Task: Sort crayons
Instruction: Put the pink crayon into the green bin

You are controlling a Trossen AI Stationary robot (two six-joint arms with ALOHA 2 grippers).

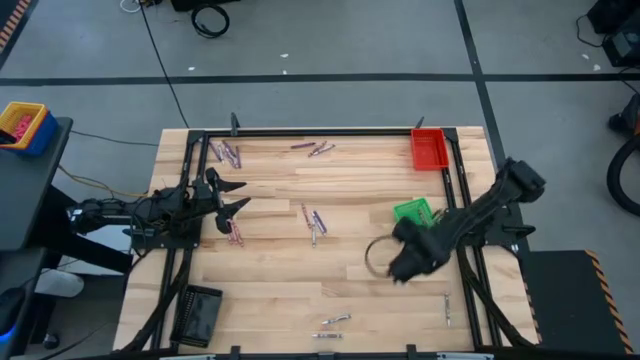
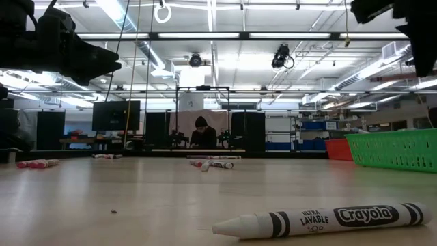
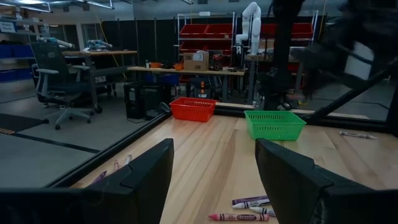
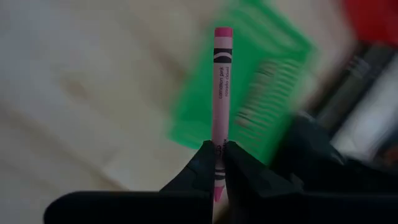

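Note:
My right gripper [image 1: 400,268] hangs above the table just near of the green tray [image 1: 412,211], shut on a pink crayon [image 4: 221,81]. My left gripper [image 1: 235,196] waits open at the table's left, its fingers level and nothing between them [image 3: 214,180]. Loose crayons lie flat on the wood: three at the centre [image 1: 313,222], some by the far edge [image 1: 315,148], some at the far left [image 1: 226,152], and others at the near edge [image 1: 335,320]. A white crayon [image 2: 321,220] lies close to the low camera. My right gripper pinches the pink crayon between its two fingertips near one end [image 4: 217,160]. The fingers slant steeply down from above. The crayon runs on in line with them, most of its length sticking out past the tips, lifted clear of the table.
A red tray [image 1: 428,148] stands at the far right corner and a black tray [image 1: 200,313] at the near left. A dark frame rail [image 1: 320,132] runs along the table's far edge. A person sits in the room far behind the table [image 2: 202,133].

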